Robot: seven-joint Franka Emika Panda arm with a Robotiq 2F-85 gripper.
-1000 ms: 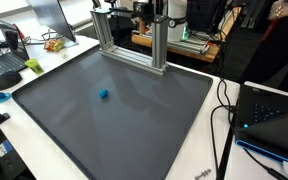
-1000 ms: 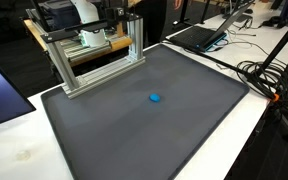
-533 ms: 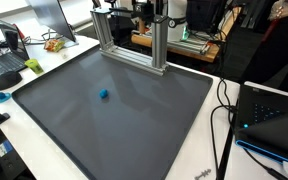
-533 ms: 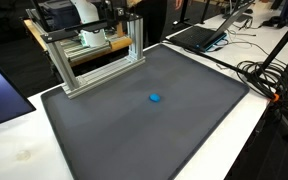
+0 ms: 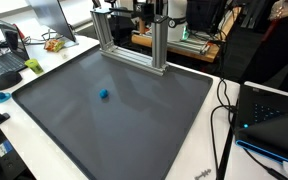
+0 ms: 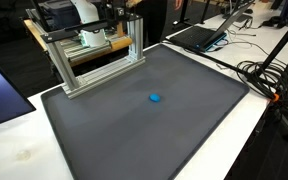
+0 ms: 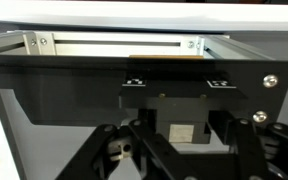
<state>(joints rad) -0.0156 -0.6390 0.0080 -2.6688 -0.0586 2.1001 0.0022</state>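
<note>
A small blue object (image 5: pixel 104 95) (image 6: pixel 155 98) lies alone near the middle of a large dark grey mat (image 5: pixel 134 120) (image 6: pixel 154 130). At the mat's far edge stands an aluminium frame (image 5: pixel 130 40) (image 6: pixel 94 62). The white robot arm (image 6: pixel 81 12) sits behind that frame, far from the blue object. In the wrist view my gripper (image 7: pixel 179 170) shows its dark linkage bars along the bottom edge. They face a black plate (image 7: pixel 134 85) and the frame's rail (image 7: pixel 114 45). The fingertips lie in the lower middle of the picture, and I see a dark block with a pale label between them.
Laptops (image 5: pixel 4 60) (image 6: pixel 199 35) and cables (image 5: pixel 224 110) (image 6: pixel 259 75) lie on the white table around the mat. A black case (image 5: pixel 274 120) sits beside the mat. A green item (image 5: pixel 32 66) and a blue one (image 5: pixel 1 97) rest near the table's edge.
</note>
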